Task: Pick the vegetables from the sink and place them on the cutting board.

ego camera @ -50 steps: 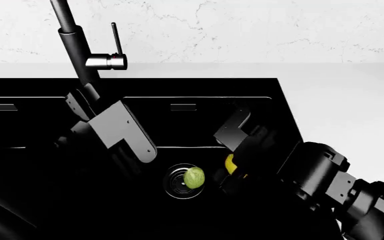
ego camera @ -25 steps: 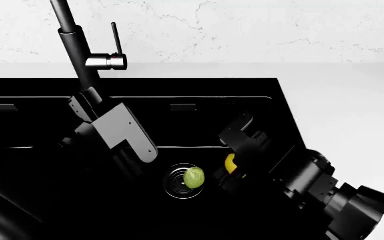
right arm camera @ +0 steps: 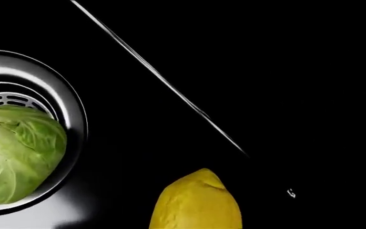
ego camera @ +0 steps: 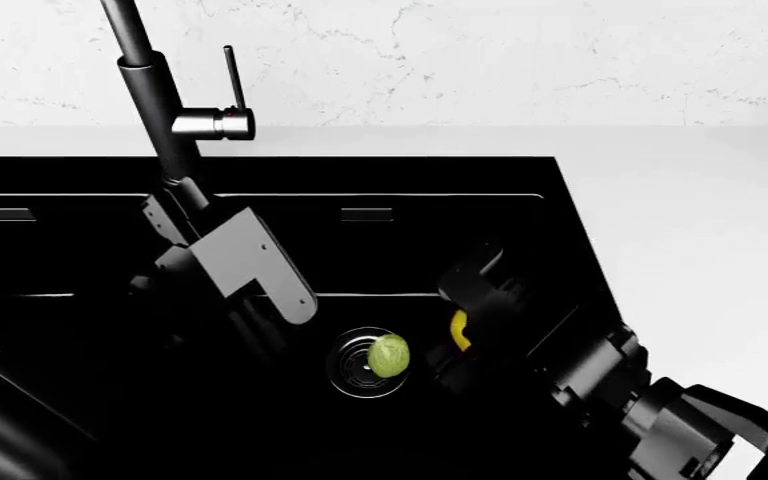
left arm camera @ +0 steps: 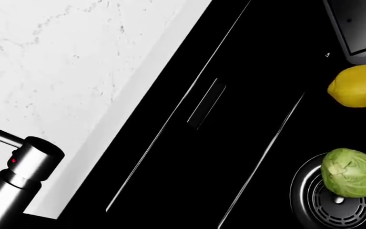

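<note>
Pale green leafy ball [ego camera: 388, 355] on drain; smooth yellow oval [ego camera: 459, 329] beside.

Cabbage [ego camera: 388, 355] sits on the sink's drain [ego camera: 352, 368], lemon [ego camera: 459, 329] just right.

Two vegetables lie in the sink [ego camera: 398, 180]: one green cabbage [ego camera: 388, 356] at the lower middle of the head view, and one yellow lemon [ego camera: 459, 330] just right of it, partly hidden. One round drain [ego camera: 344, 365] shows, under the cabbage. One faucet [ego camera: 155, 95] rises at the upper left, with one lever [ego camera: 231, 75] on it. Two overflow slots mark the sink's back wall: one slot [ego camera: 5, 214] at the left edge, another slot [ego camera: 367, 214] near the middle. Two robot arms reach in: one left arm [ego camera: 231, 265] at centre left, one right arm [ego camera: 584, 380] at the lower right.
</note>
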You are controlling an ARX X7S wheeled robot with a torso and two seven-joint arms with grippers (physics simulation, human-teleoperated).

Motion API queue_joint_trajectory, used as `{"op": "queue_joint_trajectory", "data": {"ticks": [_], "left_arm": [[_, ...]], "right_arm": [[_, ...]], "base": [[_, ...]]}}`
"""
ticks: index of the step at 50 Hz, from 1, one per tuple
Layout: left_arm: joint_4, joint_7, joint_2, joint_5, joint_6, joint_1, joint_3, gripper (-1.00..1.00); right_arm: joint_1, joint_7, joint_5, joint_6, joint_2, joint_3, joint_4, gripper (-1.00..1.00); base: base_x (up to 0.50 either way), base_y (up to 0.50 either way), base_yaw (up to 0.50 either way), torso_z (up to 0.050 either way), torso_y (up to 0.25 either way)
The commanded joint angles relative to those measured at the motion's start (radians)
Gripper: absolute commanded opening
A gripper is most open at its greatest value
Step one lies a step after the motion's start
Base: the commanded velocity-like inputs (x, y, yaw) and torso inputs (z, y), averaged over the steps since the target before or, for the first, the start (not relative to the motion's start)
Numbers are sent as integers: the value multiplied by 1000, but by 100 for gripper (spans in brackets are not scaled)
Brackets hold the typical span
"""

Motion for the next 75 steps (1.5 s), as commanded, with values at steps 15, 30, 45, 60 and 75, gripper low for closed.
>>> {"op": "queue_joint_trajectory", "data": {"ticks": [15, 30, 45, 60, 75], "left_arm": [[-24, -2, 16, 6, 10, -5, 19, 100], [-35, -5, 22, 6, 18, -6, 22, 100], [-27, -6, 20, 3, 12, -8, 18, 100], [-12, -6, 17, -6, -4, -21, 3, 100], [7, -7, 23, -15, -14, -24, -3, 100]], "right_arm": [[-53, 3, -8, -22, 42, -8, 99, 100], [-81, -85, -38, 32, -12, -82, 240, -100], [-88, -87, -27, 84, -6, -89, 228, -100], [36, 68, 110, 312, 207, 17, -274, -100], [161, 198, 276, 486, 347, 159, -648, -100]], "base": [[0, 0, 0, 0, -3], [0, 0, 0, 0, -4], [0, 0, -2, 0, -6], [0, 0, -5, 0, -3], [0, 0, -7, 0, 0]]}}
